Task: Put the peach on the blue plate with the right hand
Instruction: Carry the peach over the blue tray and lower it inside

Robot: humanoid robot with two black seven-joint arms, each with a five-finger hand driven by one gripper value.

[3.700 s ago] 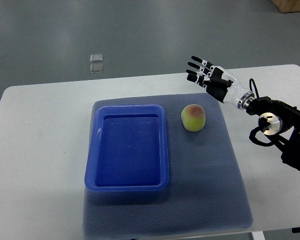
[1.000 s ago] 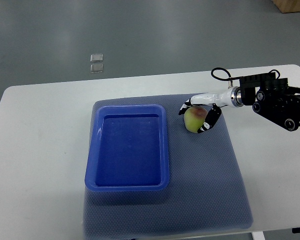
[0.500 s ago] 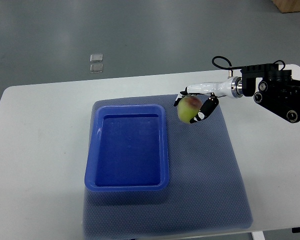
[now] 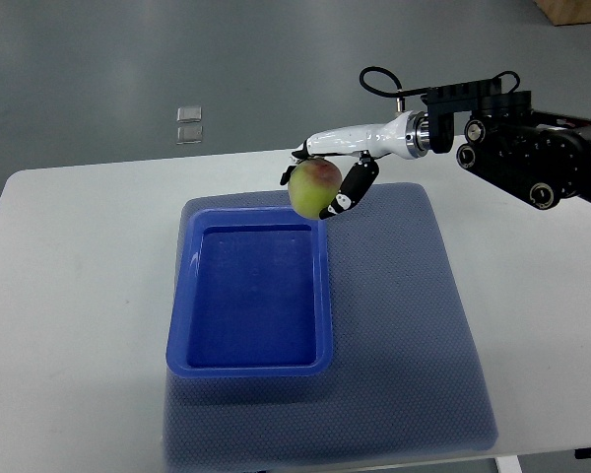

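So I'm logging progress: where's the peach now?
Top view: the peach is held in the right hand, lifted over the blue plate's far right corner.

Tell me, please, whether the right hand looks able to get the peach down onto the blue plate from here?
Probably yes: the right hand holds the peach over the blue plate's far right corner, with nothing inside.
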